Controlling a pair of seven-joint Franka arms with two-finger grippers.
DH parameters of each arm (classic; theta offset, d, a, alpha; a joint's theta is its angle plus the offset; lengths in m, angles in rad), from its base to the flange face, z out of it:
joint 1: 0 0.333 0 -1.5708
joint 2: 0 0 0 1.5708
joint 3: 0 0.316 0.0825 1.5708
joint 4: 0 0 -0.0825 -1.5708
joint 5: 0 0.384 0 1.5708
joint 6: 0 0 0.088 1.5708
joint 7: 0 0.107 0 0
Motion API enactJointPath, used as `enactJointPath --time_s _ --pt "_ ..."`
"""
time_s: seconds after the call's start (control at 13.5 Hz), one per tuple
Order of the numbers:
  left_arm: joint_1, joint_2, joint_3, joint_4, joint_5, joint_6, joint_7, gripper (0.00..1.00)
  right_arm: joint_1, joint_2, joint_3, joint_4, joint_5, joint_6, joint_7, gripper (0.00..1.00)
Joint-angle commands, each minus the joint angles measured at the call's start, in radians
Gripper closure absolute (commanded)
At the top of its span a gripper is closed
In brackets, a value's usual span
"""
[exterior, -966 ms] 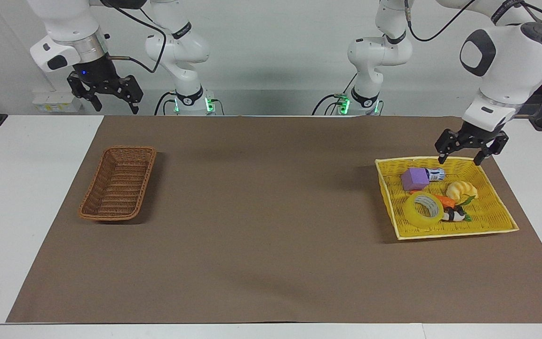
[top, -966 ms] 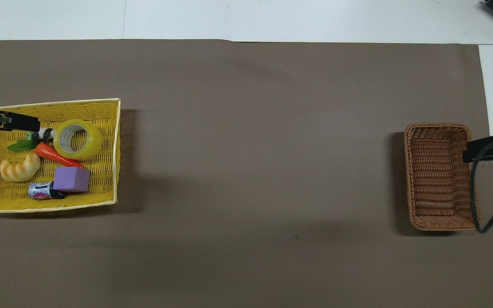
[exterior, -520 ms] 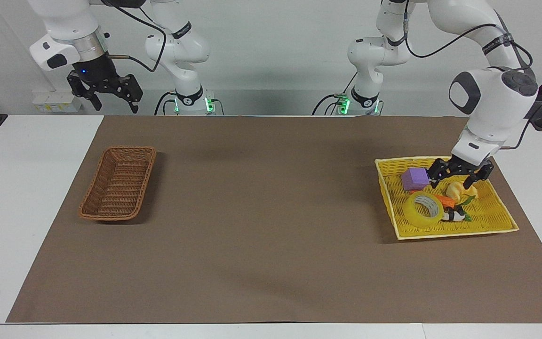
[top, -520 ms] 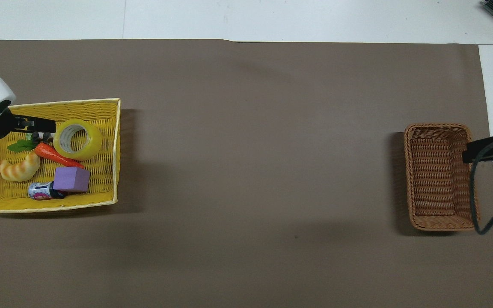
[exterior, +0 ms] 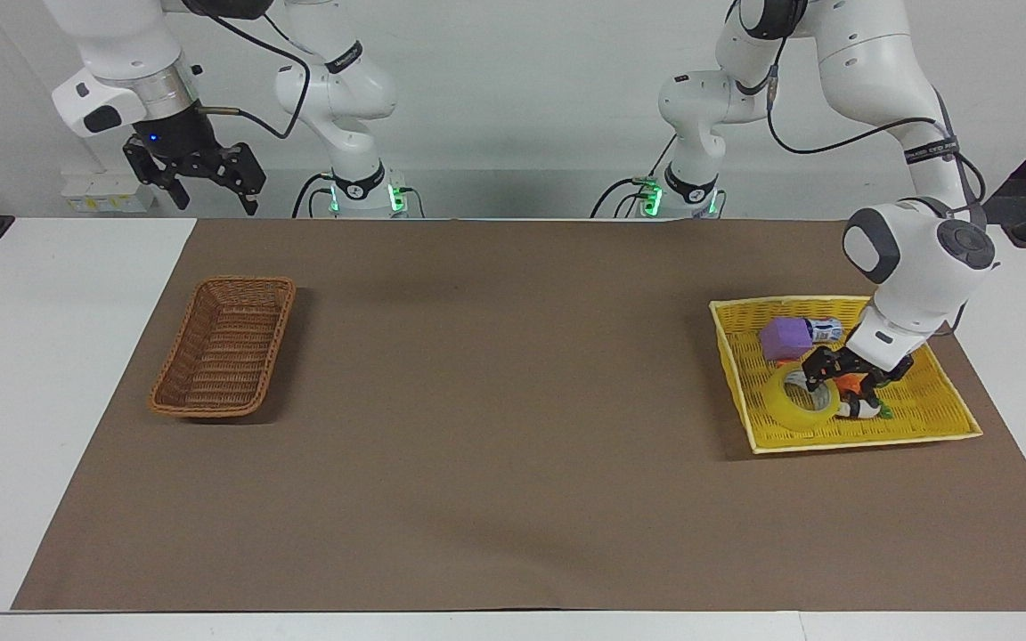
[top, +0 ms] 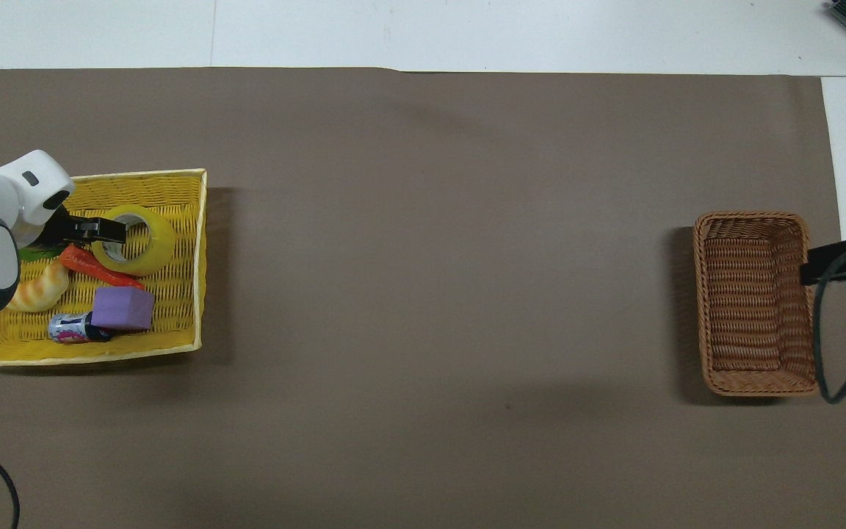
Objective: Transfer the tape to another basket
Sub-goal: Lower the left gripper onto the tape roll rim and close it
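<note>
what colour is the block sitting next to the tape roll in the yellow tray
Purple, a plain block beside the tape; it shows best in the overhead view.

No text, brand or number can be read anywhere. The small can [top: 69, 328] at the lower left of the overhead view carries printed colour, but its lettering is illegible.

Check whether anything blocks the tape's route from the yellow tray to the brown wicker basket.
Nothing visible does. The tape lies in the yellow tray with the left gripper down at its rim; the toy carrot lies against it. Only bare brown mat separates tray and empty wicker basket. The right gripper waits raised near that basket's end of the table.
</note>
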Motion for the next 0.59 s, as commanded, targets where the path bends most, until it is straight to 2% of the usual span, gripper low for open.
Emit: enactJointPath --time_s 0.0,0.15,0.22,0.52 --pt "0.012 -0.024 -0.008 -0.065 -0.026 0.039 0.018 0.44 -0.012 -0.034 0.007 -0.051 -0.012 0.030 -0.018 0.00" --pt "0.003 -0.026 -0.007 -0.067 -0.026 0.024 0.020 0.96 -0.012 -0.034 0.007 -0.055 -0.012 0.030 -0.017 0.00" --pt "0.000 -0.026 -0.008 -0.062 -0.026 0.021 0.021 1.00 -0.009 -0.034 0.007 -0.055 -0.012 0.030 -0.015 0.00" --pt "-0.005 -0.038 -0.020 0.044 -0.026 -0.007 0.005 1.00 0.001 -0.034 0.007 -0.062 -0.002 0.032 -0.007 0.00"
